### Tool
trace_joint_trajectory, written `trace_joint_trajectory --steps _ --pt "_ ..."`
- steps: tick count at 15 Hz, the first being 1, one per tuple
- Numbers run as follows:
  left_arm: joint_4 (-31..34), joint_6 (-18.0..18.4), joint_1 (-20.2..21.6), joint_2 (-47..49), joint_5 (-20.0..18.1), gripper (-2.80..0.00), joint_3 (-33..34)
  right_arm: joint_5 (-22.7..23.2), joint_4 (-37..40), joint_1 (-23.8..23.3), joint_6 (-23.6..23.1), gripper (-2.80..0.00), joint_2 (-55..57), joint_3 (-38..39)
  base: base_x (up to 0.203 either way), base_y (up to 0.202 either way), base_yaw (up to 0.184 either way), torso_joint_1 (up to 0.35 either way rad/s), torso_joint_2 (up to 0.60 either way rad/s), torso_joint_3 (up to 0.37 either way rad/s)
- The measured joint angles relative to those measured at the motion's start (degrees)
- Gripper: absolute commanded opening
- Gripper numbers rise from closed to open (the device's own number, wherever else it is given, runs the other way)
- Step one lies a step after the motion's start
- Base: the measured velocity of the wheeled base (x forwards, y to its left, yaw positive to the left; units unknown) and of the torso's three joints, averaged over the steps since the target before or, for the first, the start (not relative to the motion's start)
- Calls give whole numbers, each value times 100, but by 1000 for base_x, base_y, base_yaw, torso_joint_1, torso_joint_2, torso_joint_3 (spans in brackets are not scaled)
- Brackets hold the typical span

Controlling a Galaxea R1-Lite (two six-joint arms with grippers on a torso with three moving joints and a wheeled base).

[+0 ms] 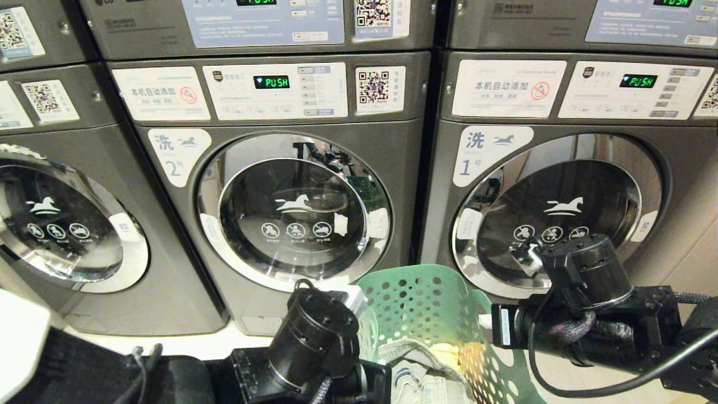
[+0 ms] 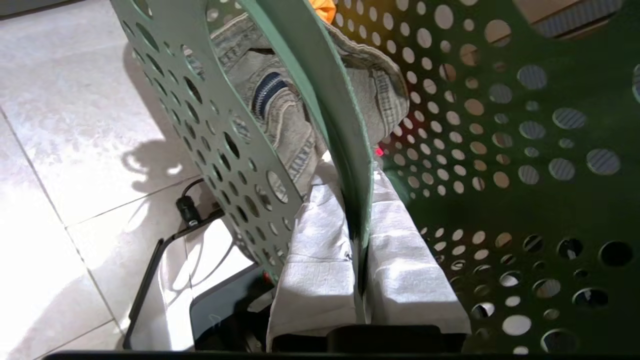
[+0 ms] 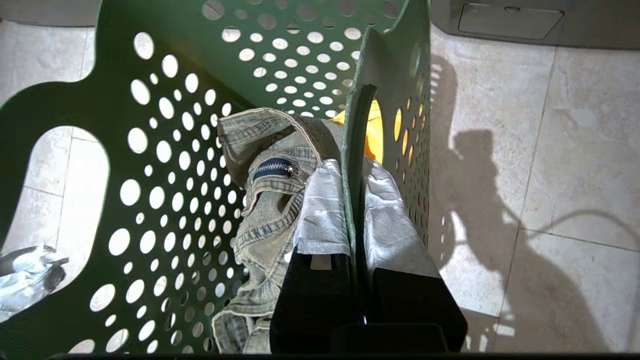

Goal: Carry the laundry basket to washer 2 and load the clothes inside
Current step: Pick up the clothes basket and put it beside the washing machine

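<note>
Grey steel fronts fill the head view: an unnumbered washer at far left, then washer 2 in the middle, then the washer marked 1 on the right. All three round chrome-rimmed doors are closed, and the door of washer 2 stands shut between the drum and the load. Green "PUSH" displays glow on the panels above the middle and right machines.

Low in front, between washer 2 and washer 1, the laundry basket hangs off the pale tiled floor, held from both sides. On its left side the left tool is clamped narrow on the basket's rim wall, one cloth-wrapped finger inside and one outside the perforated wall. A black cable and a dark base edge lie on the floor below it.

Inside the basket lie the clothes: grey-green denim trousers with a zip showing, and a yellow cloth piece pressed against the wall. A small red spot shows through the holes in the left wrist view; I cannot tell what it is.

On the basket's right side the right tool pinches the opposite wall in the same way, fingers narrow on the plastic.
</note>
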Motion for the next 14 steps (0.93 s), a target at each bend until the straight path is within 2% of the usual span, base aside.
trace_joint_trajectory --steps 7,11,14 --pt "-21 13 -16 15 69 -280 2 -49 -6 -60 -19 -280 -4 -61 0 0 0 0 0 0" --pt "-21 26 -30 64 67 -280 -188 -525 -6 -88 -399 -280 -15 -56 0 0 0 0 0 0" --pt "-21 34 -143 227 70 -280 -433 -652 -5 -177 -430 -280 -51 -50 0 0 0 5 4 -129"
